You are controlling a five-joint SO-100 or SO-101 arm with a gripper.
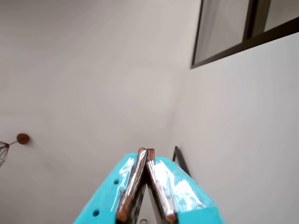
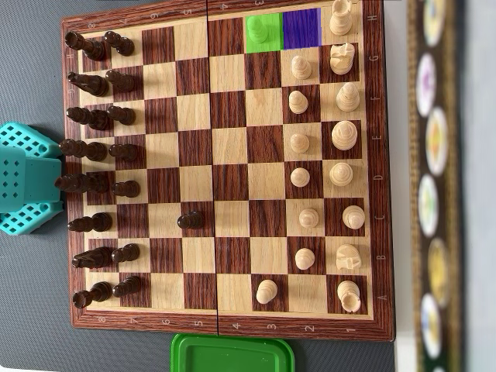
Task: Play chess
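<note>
In the wrist view my gripper (image 1: 145, 151) points up at the ceiling. Its two brown-edged fingers (image 1: 132, 186) meet at the tips, shut with nothing between them. No chess piece shows in that view. In the overhead view the wooden chessboard (image 2: 225, 328) lies with dark pieces in two columns on the left and light pieces on the right. A light pawn (image 2: 263, 32) stands on a green-tinted square, next to an empty purple-tinted square (image 2: 301, 28). One dark pawn (image 2: 190, 220) stands forward of its row. The arm's teal body (image 2: 27, 182) sits at the board's left edge.
A green container (image 2: 232, 355) lies just below the board. A patterned strip (image 2: 434, 186) runs along the right side. Another light pawn (image 2: 266, 291) stands forward near the bottom. A dark window frame (image 1: 243, 32) and a ceiling lamp (image 1: 14, 142) show in the wrist view.
</note>
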